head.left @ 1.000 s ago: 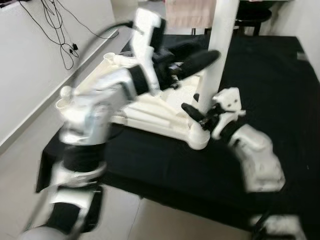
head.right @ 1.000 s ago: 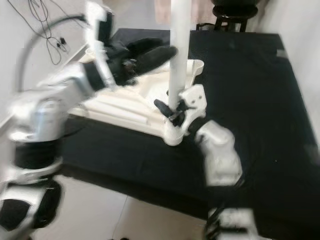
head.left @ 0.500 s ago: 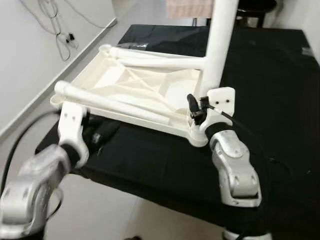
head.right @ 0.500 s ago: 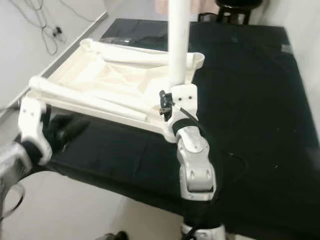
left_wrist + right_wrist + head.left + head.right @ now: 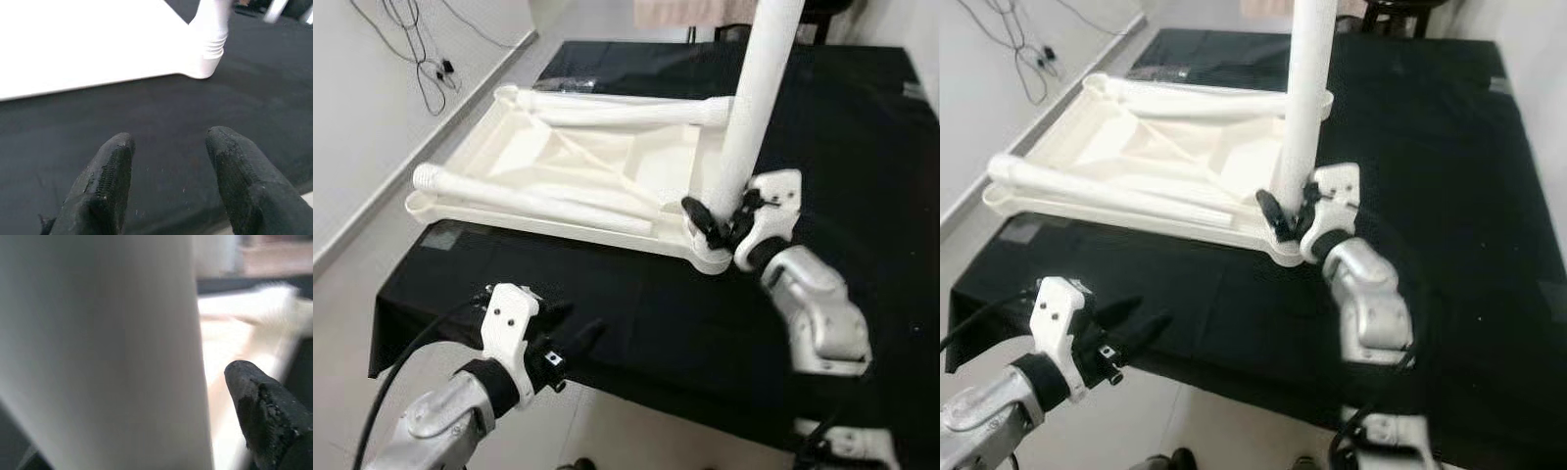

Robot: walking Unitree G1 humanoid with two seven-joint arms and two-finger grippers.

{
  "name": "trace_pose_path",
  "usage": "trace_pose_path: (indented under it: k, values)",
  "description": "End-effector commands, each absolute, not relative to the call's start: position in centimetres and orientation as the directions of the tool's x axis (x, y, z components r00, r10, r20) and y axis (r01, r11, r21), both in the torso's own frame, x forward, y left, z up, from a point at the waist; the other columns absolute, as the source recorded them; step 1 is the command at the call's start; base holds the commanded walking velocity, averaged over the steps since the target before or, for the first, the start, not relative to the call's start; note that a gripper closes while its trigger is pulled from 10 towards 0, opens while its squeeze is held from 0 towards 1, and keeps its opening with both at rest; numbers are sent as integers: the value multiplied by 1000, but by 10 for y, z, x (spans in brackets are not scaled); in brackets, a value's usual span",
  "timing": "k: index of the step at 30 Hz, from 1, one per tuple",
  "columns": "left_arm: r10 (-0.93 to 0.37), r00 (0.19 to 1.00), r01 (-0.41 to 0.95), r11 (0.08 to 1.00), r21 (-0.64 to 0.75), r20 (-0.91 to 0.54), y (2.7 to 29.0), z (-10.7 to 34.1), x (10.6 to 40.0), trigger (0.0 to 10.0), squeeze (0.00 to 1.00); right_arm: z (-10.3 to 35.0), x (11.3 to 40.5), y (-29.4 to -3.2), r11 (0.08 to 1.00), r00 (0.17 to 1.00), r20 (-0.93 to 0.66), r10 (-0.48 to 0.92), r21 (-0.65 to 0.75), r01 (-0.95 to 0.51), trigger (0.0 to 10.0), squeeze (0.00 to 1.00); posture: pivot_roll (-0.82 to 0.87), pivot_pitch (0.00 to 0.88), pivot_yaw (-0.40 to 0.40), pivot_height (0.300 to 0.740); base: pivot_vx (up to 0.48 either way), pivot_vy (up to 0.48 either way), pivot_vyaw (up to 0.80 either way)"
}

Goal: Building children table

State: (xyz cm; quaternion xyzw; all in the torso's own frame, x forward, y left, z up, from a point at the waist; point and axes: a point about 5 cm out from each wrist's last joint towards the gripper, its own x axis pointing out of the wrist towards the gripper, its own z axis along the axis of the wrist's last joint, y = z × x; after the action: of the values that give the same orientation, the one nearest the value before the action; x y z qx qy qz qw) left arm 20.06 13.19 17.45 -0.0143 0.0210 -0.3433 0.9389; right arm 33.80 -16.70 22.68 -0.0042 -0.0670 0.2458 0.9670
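White tabletop (image 5: 578,166), upside down, lying on black cloth (image 5: 636,304) toward the far left, near the white wall (image 5: 372,108) with its dangling cables (image 5: 421,54). Upright leg (image 5: 759,98) standing at the near right corner of the tabletop, tilted slightly rightward toward its upper end. Two further legs lying flat on the upturned underside: one (image 5: 533,196) along the near edge, one (image 5: 617,110) along the far edge. Right gripper (image 5: 720,220) at the foot of the upright leg, fingers open around it just above the corner socket; in the right wrist view, one black fingertip (image 5: 264,411) standing clear of the broad white shaft (image 5: 102,352). Left gripper (image 5: 570,338) low at the near left, over the near edge of the cloth, well apart from the tabletop, fingers (image 5: 105,181) spread and holding nothing; in the left wrist view, threaded corner socket (image 5: 208,56) far ahead.
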Motion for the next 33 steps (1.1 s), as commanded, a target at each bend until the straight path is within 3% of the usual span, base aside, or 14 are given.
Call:
trace_pose_path:
  k: [1, 5, 7, 11, 12, 15, 19, 21, 24, 25, 26, 27, 28, 33]
  values:
    - [-676, 736, 675, 737, -36, -38, 129, 170, 196, 10000, 0, 221, 340, -158, 821, 814, 111, 570, -52, -568, 10000, 0, 7, 187, 77, 740, 0, 0, 0]
    - [-713, 701, 712, 701, -30, -25, 125, 170, 191, 10000, 0, 222, 342, -153, 741, 738, 80, 670, -115, -661, 10000, 0, 14, 183, 75, 740, 0, 0, 0]
    - [-750, 662, 750, 662, -7, -9, 122, 170, 186, 10000, 0, 220, 343, -145, 587, 593, 15, 805, -162, -793, 10000, 0, 12, 181, 75, 740, 0, 0, 0]
    - [-749, 662, 749, 662, -7, -2, 122, 169, 185, 10000, 0, 221, 348, -144, 551, 565, -16, 825, -203, -809, 10000, 0, 17, 181, 75, 740, 0, 0, 0]
    - [-745, 667, 745, 667, -5, 2, 123, 168, 183, 10000, 0, 225, 350, -143, 496, 512, -30, 858, -208, -843, 0, 0, 17, 180, 71, 740, 0, 0, 0]
    - [-746, 666, 746, 666, -9, 7, 125, 165, 180, 10000, 0, 228, 349, -147, 445, 458, -30, 889, -185, -876, 0, 0, 18, 181, 64, 740, 0, 0, 0]
    - [-750, 662, 750, 661, -31, 15, 126, 164, 179, 10000, 0, 224, 349, -153, 456, 473, -52, 879, -192, -869, 0, 0, 12, 183, 64, 740, 0, 0, 0]
    - [-764, 645, 764, 644, -42, 20, 124, 162, 179, 10000, 0, 217, 345, -159, 494, 515, -79, 853, -194, -848, 0, 0, 7, 181, 61, 740, 0, 0, 0]
    - [-779, 626, 779, 625, -49, 23, 122, 160, 179, 10000, 0, 190, 339, -169, 688, 708, -149, 690, -167, -706, 0, 0, 3, 183, 50, 740, 0, 0, 0]
    - [-779, 626, 779, 625, -49, 23, 122, 160, 179, 10000, 0, 190, 339, -169, 688, 708, -149, 690, -167, -706, 0, 0, 3, 183, 50, 740, 0, 0, 0]
    - [-783, 622, 783, 620, -51, 24, 122, 160, 179, 10000, 0, 183, 336, -172, 733, 751, -167, 638, -166, -660, 0, 0, 3, 183, 50, 740, 0, 0, 0]
    - [-786, 618, 786, 615, -59, 29, 121, 159, 179, 10000, 0, 162, 325, -180, 900, 903, -227, 366, -161, -405, 0, 0, 2, 186, 42, 740, 0, 0, 0]
    - [-789, 614, 789, 611, -67, 34, 121, 158, 179, 10000, 0, 140, 303, -200, 978, 952, -305, -33, -205, -32, 0, 0, 2, 186, 42, 740, 0, 0, 0]
    - [-798, 601, 798, 596, -92, 44, 122, 157, 184, 10000, 0, 124, 251, -191, 983, 937, -349, -21, -178, -44, 0, 0, -27, 188, 66, 740, 0, 0, 0]
